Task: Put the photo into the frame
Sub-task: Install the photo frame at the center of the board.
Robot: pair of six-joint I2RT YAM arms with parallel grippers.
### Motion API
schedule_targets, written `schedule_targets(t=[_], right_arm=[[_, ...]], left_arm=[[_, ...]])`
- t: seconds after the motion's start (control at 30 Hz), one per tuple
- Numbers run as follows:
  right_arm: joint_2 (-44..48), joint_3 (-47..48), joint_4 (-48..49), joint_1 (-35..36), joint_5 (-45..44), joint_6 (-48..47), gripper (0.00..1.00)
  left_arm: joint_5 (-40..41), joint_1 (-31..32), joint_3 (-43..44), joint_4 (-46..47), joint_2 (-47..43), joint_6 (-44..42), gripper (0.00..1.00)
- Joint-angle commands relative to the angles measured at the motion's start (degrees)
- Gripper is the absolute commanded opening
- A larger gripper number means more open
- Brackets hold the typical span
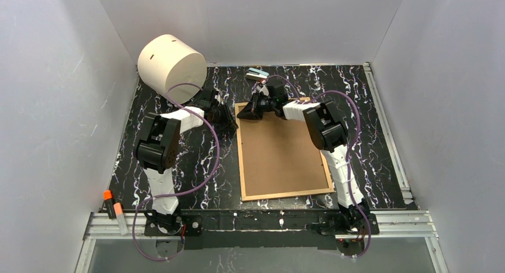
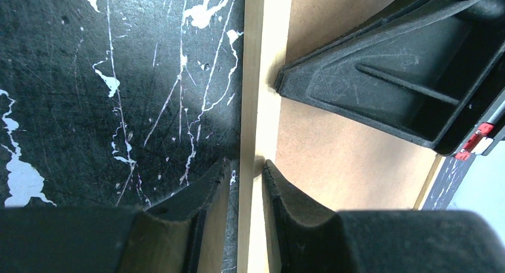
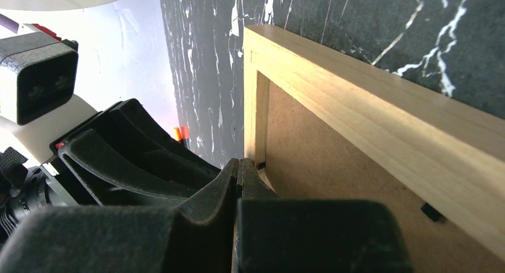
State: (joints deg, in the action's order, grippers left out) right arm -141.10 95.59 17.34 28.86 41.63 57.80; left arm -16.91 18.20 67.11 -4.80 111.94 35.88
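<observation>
Frame (image 1: 240, 160) lies back-up mid-worktop (image 1: 387, 166); left jaws clamp its far-left rail, right jaws closed, empty, at that inner corner, so we should steady the rail and lever the backing (image 1: 280, 160) gently.

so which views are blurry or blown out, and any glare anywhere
top external: sharp and evenly lit, soft shadows under the arms, no glare on the frame; left wrist: the left pincer close to the lens is soft, the table marbling crisp; right wrist: upper left blown out white, the right pincer blurred, wood edge brightly lit
</observation>
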Motion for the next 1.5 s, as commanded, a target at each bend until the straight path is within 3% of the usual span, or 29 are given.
schedule_targets(t=[0.0,0.67,0.9,1.07,1.27,1.47], right_arm=[[-1.3,0.0,-12.7,-1.2,-9.5,-6.7,0.08],[-2.0,3.0,-22.4,-1.2,-9.5,-13.2,0.08],[4.8,0.1,-19.2,-1.4,-7.9,-13.1,0.17],[15.8,-11.0,-17.8,-1.4,-5.6,-13.4,0.26],[28.5,-30.7,-7.1,0.1,-0.8,-8.4,0.31],[36.7,-39.1,-2.0,8.3,-3.1,-5.6,0.31]], left_arm=[[13.2,0.7,-5.2,-13.0,8.0,-3.7,0.23],[13.5,0.8,-4.4,-13.5,8.4,-3.9,0.22],[12.1,0.8,-3.9,-13.5,7.2,-4.6,0.23],[9.2,0.7,-3.7,-13.3,3.1,-5.8,0.30],[3.6,0.7,-5.1,-12.6,-3.7,-7.3,0.50],[-0.2,0.9,-11.9,-10.0,-10.3,-5.6,0.55]])
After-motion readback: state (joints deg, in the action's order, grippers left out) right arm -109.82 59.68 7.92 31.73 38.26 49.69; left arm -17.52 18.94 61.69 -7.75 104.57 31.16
